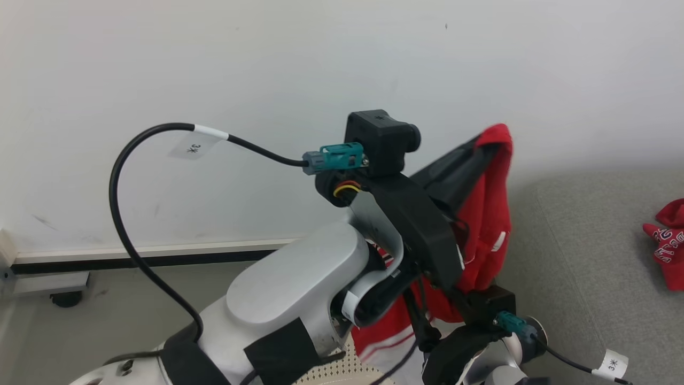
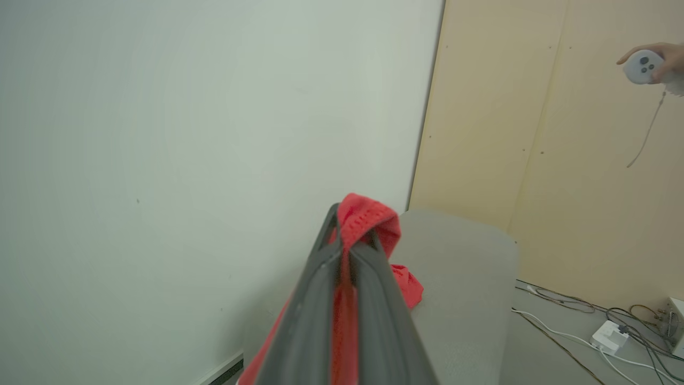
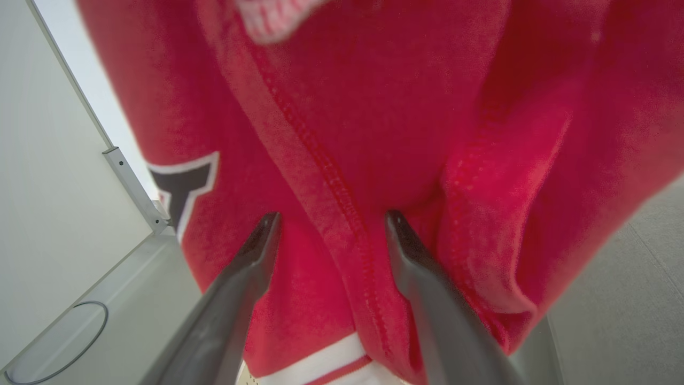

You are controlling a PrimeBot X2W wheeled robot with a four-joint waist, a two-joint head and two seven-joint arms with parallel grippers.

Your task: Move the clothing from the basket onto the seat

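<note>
The clothing (image 1: 483, 224), a red jersey with white stripe trim, hangs from my raised left gripper (image 1: 490, 143), which is shut on its top fold. In the left wrist view the left gripper (image 2: 350, 216) pinches red mesh between closed fingers. My right gripper (image 3: 331, 218) is open below, and a seamed fold of the clothing (image 3: 374, 133) hangs between and in front of its fingers. A perforated cream corner of the basket (image 1: 342, 370) shows at the bottom, under the hanging cloth. The grey seat (image 1: 588, 251) lies to the right.
Another red garment with white lettering (image 1: 668, 243) lies on the seat at the far right. A white wall and baseboard (image 1: 160, 251) stand close behind. A person's hand holds a white controller (image 2: 647, 65). Cables and a power adaptor (image 2: 609, 334) lie on the floor beyond the seat.
</note>
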